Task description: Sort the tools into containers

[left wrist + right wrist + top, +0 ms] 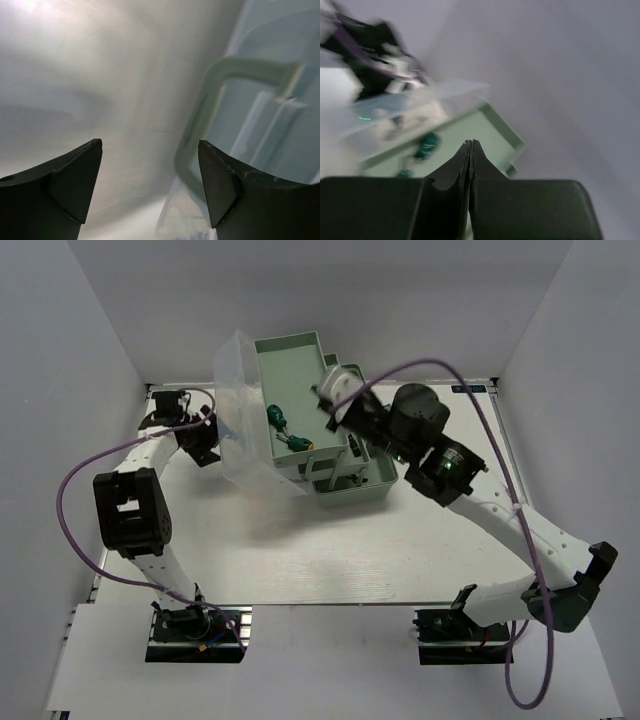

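Observation:
The fold-out toolbox stands at the back middle of the table. Its upper mint-green tray (290, 380) holds two green-handled screwdrivers (275, 416) (297, 441). They show blurred in the right wrist view (426, 143), lying in that tray (487, 131). A lower tray (375, 485) sits to the right. My right gripper (330, 400) (471, 144) is shut and empty, above the upper tray's right edge. My left gripper (212, 437) (150, 144) is open and empty, facing the translucent lid (240, 415) (270, 130) and its green handle (210, 100). The blue screwdriver and hex keys are out of view.
White walls close in the table at the back and on both sides. Purple cables loop from both arms (70, 500) (500, 460). The right arm's wrist (445, 465) hangs beside the lower tray's right side.

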